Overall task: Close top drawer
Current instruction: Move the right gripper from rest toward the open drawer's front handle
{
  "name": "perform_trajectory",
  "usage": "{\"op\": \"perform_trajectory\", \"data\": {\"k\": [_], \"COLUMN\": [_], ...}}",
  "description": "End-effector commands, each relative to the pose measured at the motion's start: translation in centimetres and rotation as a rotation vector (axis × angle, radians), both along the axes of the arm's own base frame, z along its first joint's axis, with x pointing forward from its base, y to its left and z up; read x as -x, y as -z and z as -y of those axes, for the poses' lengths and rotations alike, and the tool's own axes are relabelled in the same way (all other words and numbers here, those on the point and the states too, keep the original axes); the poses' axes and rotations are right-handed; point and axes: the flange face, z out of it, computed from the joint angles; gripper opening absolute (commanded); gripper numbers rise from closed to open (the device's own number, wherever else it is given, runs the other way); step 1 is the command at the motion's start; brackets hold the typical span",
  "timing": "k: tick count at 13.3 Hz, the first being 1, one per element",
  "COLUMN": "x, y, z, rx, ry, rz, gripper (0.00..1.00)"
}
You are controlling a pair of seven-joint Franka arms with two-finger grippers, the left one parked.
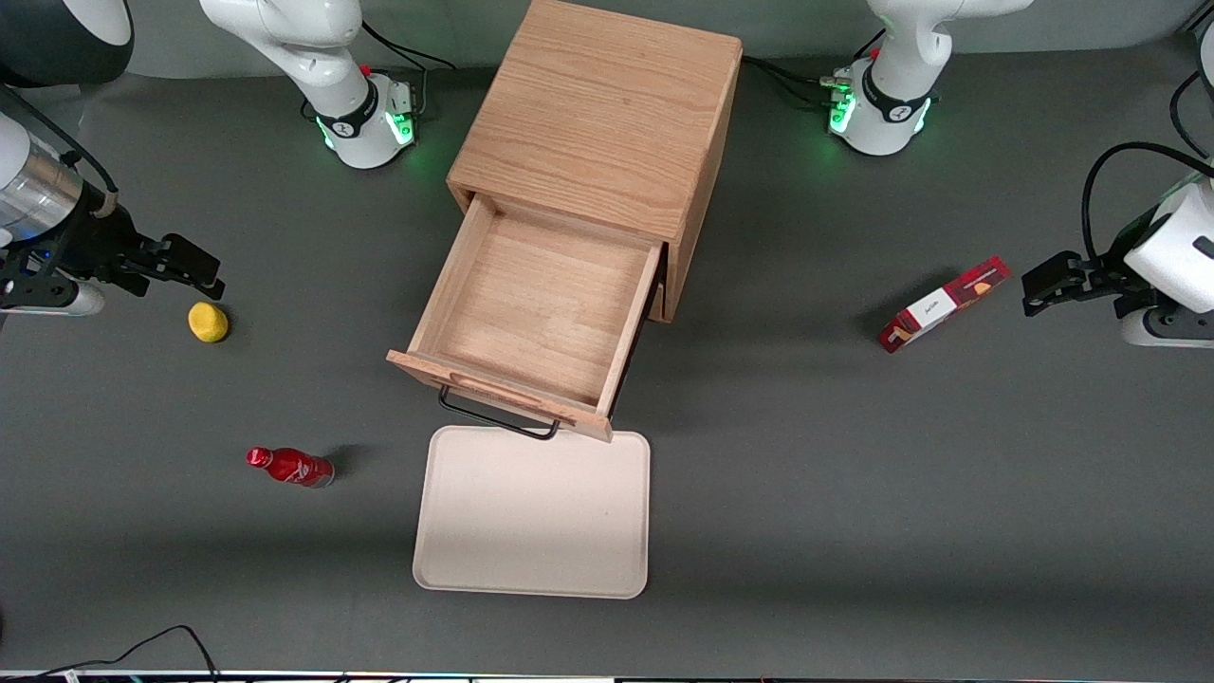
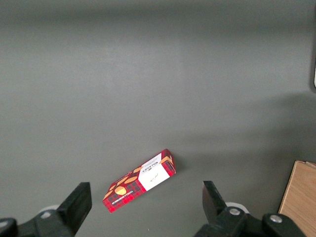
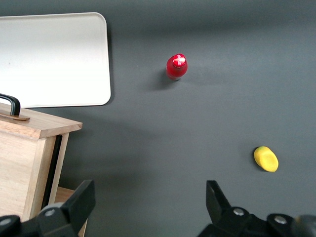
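Note:
The oak cabinet (image 1: 597,114) stands mid-table with its top drawer (image 1: 541,304) pulled far out, an empty light wood box. Its black wire handle (image 1: 498,417) faces the front camera and overhangs the tray's edge. In the right wrist view the drawer's front corner (image 3: 39,126) and the handle (image 3: 11,102) show. My gripper (image 1: 204,270) hovers toward the working arm's end of the table, well apart from the drawer and high above the yellow fruit (image 1: 208,322). The gripper (image 3: 150,205) is open, with bare table between its fingers.
A pale tray (image 1: 531,512) (image 3: 54,59) lies in front of the drawer. A red bottle (image 1: 289,467) (image 3: 176,66) lies nearer the front camera than the yellow fruit (image 3: 265,159). A red box (image 1: 942,304) (image 2: 140,180) lies toward the parked arm's end.

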Motion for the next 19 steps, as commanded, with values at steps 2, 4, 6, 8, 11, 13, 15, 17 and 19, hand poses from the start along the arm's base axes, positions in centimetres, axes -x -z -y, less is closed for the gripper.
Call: {"op": "perform_trajectory", "data": {"k": [2, 4, 6, 8, 11, 13, 15, 17, 19], "x": [0.7, 0.5, -1.2, -3.8, -7.6, -10.1, -12.5, -13.8, -15.0], "y": [0.1, 0.1, 0.3, 0.3, 0.8, 1.9, 2.3, 3.8, 5.5], "z": [0.0, -0.1, -0.4, -1.1, -3.5, -5.7, -7.8, -10.3, -12.7], "rx": [0.009, 0.009, -0.013, -0.054, -0.084, -0.117, -0.144, -0.175, -0.214], "ry": [-0.018, -0.023, -0.034, -0.062, -0.119, -0.272, -0.426, -0.475, -0.637], "rz": [-0.004, -0.005, -0.036, -0.113, -0.108, -0.088, -0.031, -0.008, 0.041], "gripper": [1.00, 1.00, 1.00, 1.00, 1.00, 1.00, 1.00, 1.00, 1.00]}}
